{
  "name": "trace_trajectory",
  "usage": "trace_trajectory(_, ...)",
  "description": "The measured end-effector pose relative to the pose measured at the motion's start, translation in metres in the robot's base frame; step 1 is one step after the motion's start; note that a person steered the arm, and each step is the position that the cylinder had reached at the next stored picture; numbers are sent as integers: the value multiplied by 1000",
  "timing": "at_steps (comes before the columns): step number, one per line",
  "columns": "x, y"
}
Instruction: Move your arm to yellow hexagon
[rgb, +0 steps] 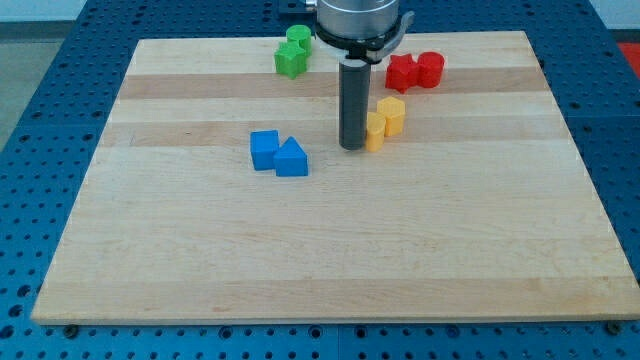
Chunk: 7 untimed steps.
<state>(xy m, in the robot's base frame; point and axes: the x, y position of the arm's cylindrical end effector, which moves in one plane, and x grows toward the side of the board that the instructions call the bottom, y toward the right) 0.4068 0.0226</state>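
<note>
The yellow hexagon (393, 115) stands on the wooden board (330, 240) right of centre, in the upper half of the view. A second yellow block (375, 130) touches it on its lower left. My tip (352, 146) is down on the board, right beside this second yellow block on its left, a short way left of and below the hexagon. The dark rod hides part of the second yellow block's left side.
Two red blocks (415, 72) sit together above the yellow ones. Two green blocks (294, 52) lie near the board's top edge, left of the rod. A blue cube (265, 149) and a blue triangular block (292, 159) touch each other left of my tip.
</note>
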Motion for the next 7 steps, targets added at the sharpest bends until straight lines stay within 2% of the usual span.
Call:
trace_trajectory(4,0,-8)
trace_trajectory(6,-10,-67)
trace_trajectory(7,-36,-82)
